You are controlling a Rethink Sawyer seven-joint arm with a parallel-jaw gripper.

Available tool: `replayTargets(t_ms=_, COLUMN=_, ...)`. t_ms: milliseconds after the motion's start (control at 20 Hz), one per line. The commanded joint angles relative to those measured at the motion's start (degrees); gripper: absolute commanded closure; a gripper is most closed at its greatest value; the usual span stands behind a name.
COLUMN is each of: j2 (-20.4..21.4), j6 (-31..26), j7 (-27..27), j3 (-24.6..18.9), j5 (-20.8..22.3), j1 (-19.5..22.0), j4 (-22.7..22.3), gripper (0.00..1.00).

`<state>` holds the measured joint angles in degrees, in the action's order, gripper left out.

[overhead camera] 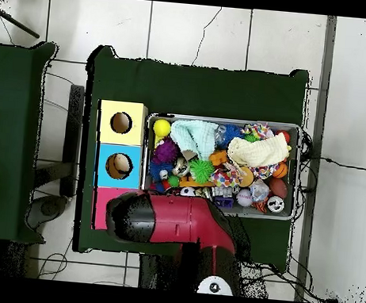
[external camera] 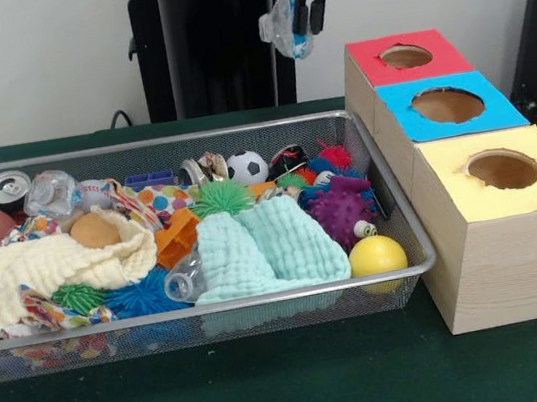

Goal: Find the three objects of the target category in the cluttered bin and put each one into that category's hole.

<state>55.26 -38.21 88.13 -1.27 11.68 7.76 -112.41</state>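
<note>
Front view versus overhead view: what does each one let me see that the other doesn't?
Only the front view shows the gripper, shut on a clear plastic bottle above the table, and the red box with its hole; overhead, the arm covers most of that box. Only the overhead view shows something pale lying inside the blue box's hole and the tiled floor. Both show the mesh bin full of balls and cloths, plus the yellow box and blue box.

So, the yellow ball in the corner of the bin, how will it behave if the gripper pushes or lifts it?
The yellow ball looks smooth and round, so it would probably roll along the bin wall when pushed. Its glossy surface may slip between closing fingers. It lies free in the corner, beside the mint cloth, so nothing seems to pin it.
</note>
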Motion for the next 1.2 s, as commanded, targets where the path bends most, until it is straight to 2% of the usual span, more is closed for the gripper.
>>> replayTargets(t_ms=50, j2=-1.55, j6=-3.23, j7=15.88, j3=1.02, j5=-4.75, j1=-2.83, j4=-3.35, gripper=1.0)
replayTargets(t_ms=400, j2=-1.11, j6=-2.6, j7=18.46, j3=3.67, j5=-8.45, j1=-6.82, j4=-4.73, gripper=1.0)
replayTargets(t_ms=800, j2=-3.06, j6=0.05, j7=21.24, j3=5.95, j5=-13.05, j1=-11.44, j4=-5.25, gripper=1.0)
replayTargets(t_ms=1200, j2=-6.43, j6=4.09, j7=20.92, j3=6.24, j5=-15.92, j1=-12.7, j4=-4.74, gripper=1.0)
